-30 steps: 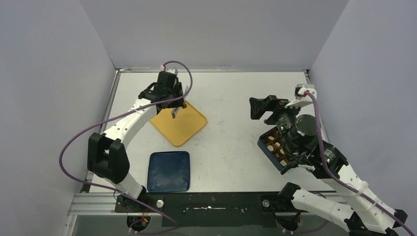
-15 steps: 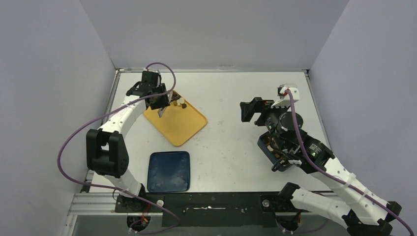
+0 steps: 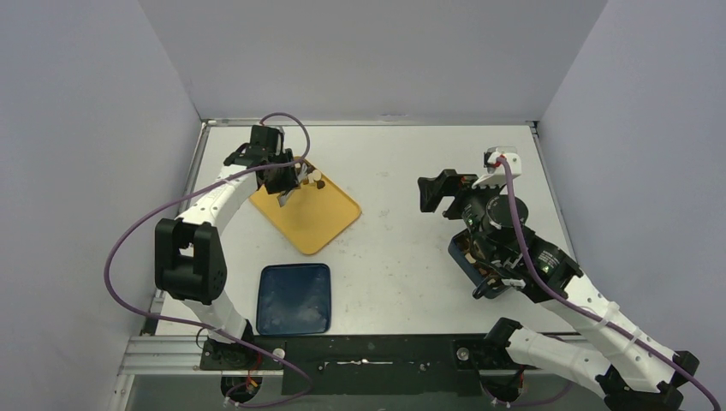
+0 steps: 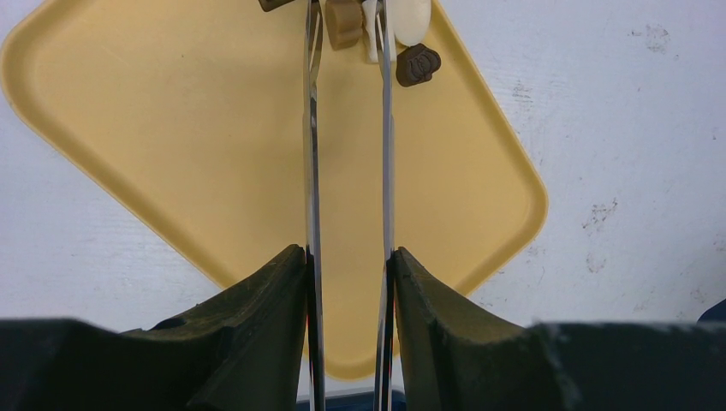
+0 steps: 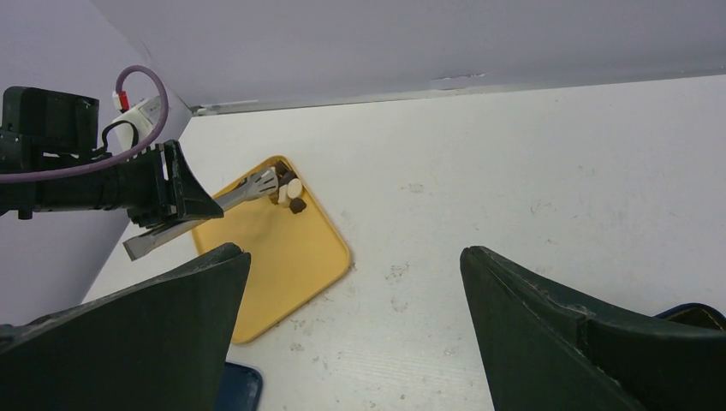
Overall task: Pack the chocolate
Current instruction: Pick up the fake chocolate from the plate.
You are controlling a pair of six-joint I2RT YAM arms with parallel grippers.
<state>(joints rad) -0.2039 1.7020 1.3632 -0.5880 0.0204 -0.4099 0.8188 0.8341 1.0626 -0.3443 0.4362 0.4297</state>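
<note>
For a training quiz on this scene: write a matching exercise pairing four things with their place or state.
Things:
1. tongs
2. yellow tray
3. dark blue tray
4. right gripper

Places or states:
A. wide open, holding nothing
B. lies by the table's near edge
C. clamped in the left gripper
D. bears chocolate pieces near its far corner

Pairs: 1-C, 2-D, 3-B, 4-A
</note>
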